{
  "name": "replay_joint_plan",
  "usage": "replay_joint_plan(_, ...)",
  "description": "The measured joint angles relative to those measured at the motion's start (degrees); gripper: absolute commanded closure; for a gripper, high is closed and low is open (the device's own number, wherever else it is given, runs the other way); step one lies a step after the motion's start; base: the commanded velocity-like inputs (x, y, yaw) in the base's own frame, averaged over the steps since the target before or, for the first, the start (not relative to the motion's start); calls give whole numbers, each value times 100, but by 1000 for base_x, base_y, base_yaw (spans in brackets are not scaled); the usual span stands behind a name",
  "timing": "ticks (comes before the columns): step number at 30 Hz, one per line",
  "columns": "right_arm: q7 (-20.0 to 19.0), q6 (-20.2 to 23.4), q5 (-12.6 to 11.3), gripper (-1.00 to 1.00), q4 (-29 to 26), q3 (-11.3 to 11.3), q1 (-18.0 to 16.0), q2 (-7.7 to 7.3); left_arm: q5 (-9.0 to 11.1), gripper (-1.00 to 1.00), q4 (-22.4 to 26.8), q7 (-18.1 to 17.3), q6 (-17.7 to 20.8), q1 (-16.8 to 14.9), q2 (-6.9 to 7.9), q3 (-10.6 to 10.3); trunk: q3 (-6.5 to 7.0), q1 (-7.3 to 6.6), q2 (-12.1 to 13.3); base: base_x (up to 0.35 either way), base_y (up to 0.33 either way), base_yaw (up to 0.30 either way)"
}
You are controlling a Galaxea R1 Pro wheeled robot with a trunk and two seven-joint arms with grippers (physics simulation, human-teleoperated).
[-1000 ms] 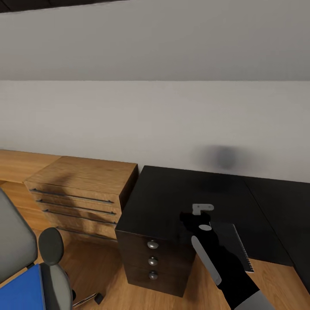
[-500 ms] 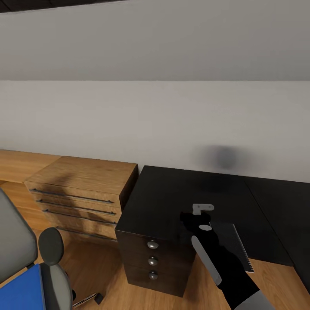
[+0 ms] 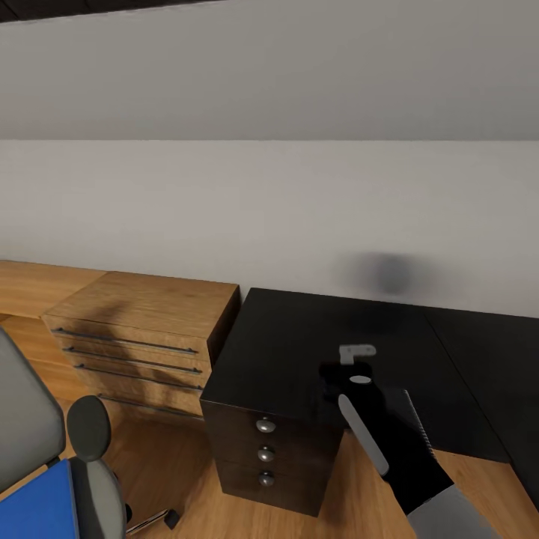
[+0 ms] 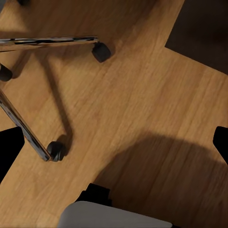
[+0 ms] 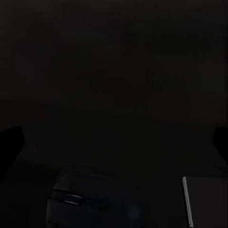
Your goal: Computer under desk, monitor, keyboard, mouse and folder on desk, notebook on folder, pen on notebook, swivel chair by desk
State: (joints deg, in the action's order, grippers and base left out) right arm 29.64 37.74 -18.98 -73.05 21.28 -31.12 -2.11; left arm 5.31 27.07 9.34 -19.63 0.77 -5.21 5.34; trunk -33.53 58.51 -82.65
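The black-topped desk (image 3: 299, 337) with its dark drawer unit (image 3: 266, 453) stands against the white wall. My right gripper (image 3: 335, 372) hovers low over the desk top (image 5: 114, 71). Its dark fingertips (image 5: 9, 142) sit far apart at the picture's sides, so it is open and empty. The grey notebook (image 3: 421, 428) lies on the desk near the front edge, partly under my right forearm; one corner of the notebook (image 5: 204, 199) shows. The swivel chair (image 3: 30, 427) is at the lower left, with the blue folder (image 3: 34, 501) on its seat. My left gripper (image 4: 114, 145) is open above the chair's chrome base (image 4: 47, 42).
A light-wood dresser (image 3: 142, 329) stands left of the desk, close to the chair's armrest (image 3: 91, 428). Wooden floor (image 4: 142, 109) lies between chair and drawer unit. A faint dark rounded object (image 5: 71, 199) rests on the desk near the gripper; I cannot tell what it is.
My right arm has moved slightly forward over the desk, away from me, covering more of the notebook. Chair, folder and camera have stayed still.
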Motion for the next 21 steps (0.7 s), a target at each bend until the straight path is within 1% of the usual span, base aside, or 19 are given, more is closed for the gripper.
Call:
replay_joint_plan(2, 3, 226, -2, -100, 1, -9, -162, 8, 1, -100, -1, 0, 7, 0, -2, 0, 0, 0, 0, 0, 0, 0)
replay_joint_plan(5, 1, 441, -9, -100, 26, -20, -358, 22, 0, -100, -1, 0, 11, 0, -1, 0, 0, 0, 0, 0, 0, 0)
replay_joint_plan(8, -7, 658, -23, -100, 224, -22, -569, 59, 1, -100, 0, 0, 13, 0, 3, 0, 0, 0, 0, 0, 0, 0)
replay_joint_plan(10, -16, 723, -27, -100, 323, -23, -633, 89, 2, -100, 0, 0, 14, 0, 4, 0, 0, 0, 0, 0, 0, 0)
replay_joint_plan(12, -27, 805, -35, -100, 538, -27, -714, 133, 0, -100, 0, 0, 14, 0, 1, 3, 0, 0, 0, 0, 0, 0)
replay_joint_plan(14, -27, 826, -36, -100, 652, -28, -737, 148, -2, -100, 0, 0, 14, 0, 0, 5, 0, 0, 0, 0, 0, 0)
replay_joint_plan(21, -41, 872, -64, -100, 1305, -27, -773, 176, 1, -100, 0, -1, 14, 0, -2, 9, 0, 0, 0, 0, 0, 0)
